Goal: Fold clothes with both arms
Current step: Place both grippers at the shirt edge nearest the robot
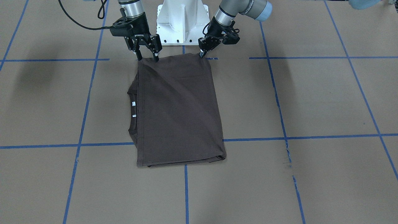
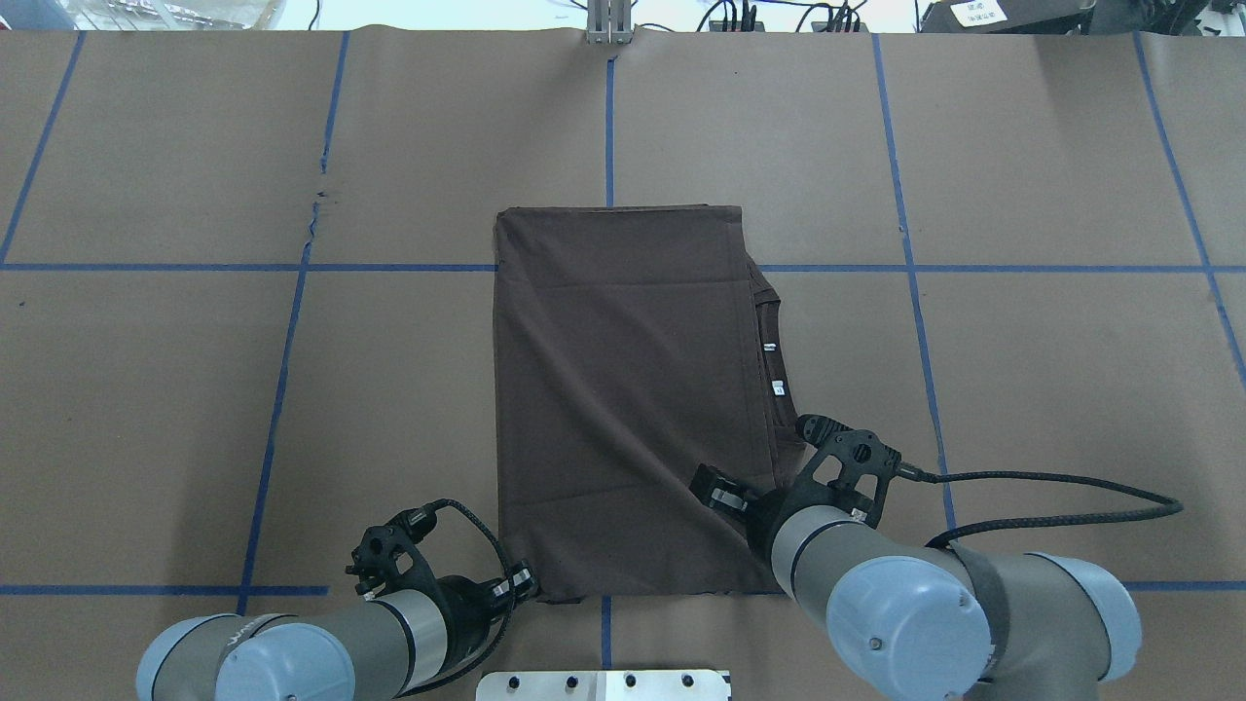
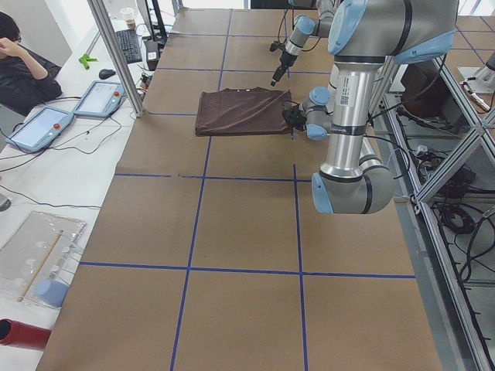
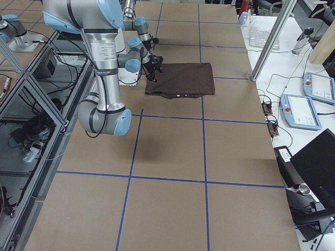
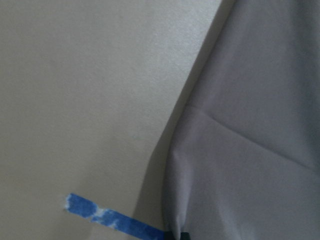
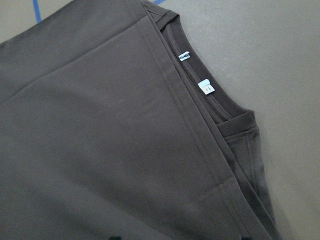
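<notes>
Closest to the overhead cam are the two elbows, left arm (image 2: 292, 652) at bottom left and right arm (image 2: 905, 613) at bottom right. Both angle down toward the shirt (image 2: 623, 389) edge at the bottom of frame. It lies mid-frame on the bench (image 2: 1022, 389), a folded rectangle with the collar (image 1: 130, 119) peeking out one side. Left gripper (image 1: 201, 55) is pinching its corner. Right gripper (image 1: 147, 58) has fingers spread, tips at the fabric edge. My guess is we're at the grab for another fold. Next the right needs to close on its corner, then both lift evenly and carry it across.
</notes>
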### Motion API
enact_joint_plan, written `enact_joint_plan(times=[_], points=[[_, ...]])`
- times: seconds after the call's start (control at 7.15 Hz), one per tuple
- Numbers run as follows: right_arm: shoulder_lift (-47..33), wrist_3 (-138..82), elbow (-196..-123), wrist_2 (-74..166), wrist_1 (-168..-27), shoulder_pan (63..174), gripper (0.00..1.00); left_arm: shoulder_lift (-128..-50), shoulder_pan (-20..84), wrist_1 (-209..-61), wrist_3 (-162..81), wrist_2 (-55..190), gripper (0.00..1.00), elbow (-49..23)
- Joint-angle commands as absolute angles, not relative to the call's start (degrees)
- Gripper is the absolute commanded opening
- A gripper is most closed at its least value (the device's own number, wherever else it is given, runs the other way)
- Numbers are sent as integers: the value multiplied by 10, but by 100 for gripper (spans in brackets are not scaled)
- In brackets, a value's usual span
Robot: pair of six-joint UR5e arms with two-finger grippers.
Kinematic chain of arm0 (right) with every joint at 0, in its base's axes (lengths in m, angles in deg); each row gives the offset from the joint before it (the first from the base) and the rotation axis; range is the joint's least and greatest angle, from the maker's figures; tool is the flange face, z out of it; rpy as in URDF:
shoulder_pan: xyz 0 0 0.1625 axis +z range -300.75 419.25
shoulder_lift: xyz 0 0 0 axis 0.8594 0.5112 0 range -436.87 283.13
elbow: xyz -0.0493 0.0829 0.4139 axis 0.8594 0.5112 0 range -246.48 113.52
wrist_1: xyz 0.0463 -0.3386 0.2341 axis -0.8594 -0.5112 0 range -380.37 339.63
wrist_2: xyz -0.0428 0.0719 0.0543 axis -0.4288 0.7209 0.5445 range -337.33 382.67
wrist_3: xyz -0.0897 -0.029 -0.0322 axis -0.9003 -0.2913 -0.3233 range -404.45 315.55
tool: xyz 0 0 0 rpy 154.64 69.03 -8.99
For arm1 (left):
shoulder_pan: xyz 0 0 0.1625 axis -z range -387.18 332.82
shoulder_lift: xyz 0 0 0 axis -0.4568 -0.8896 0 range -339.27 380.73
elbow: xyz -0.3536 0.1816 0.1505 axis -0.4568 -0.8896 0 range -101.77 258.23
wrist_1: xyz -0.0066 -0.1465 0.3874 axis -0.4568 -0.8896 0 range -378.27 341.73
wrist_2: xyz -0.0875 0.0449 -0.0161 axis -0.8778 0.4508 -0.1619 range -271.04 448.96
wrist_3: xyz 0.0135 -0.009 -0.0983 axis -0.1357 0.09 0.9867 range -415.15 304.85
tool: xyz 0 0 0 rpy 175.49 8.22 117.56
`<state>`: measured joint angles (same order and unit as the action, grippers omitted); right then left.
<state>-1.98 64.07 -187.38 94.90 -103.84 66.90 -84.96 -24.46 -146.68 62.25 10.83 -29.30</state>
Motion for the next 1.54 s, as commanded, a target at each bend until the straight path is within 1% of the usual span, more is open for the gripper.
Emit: enact_joint_plan(times=[0.0,0.42,1.12,1.26,1.4], points=[[-26,648,-1844,950,-1056,659,84,-850,-245,-1467,622,108,0,-294],[-27,658,-1810,950,-1056,640,83,-850,-245,-1467,622,108,0,-295],[-26,658,-1793,948,-1059,631,81,-849,-244,-1468,622,108,0,-296],[-26,658,-1792,948,-1059,630,77,-849,-244,-1467,622,108,0,-296],[-27,659,-1791,947,-1059,630,71,-849,-243,-1468,622,108,0,-296]])
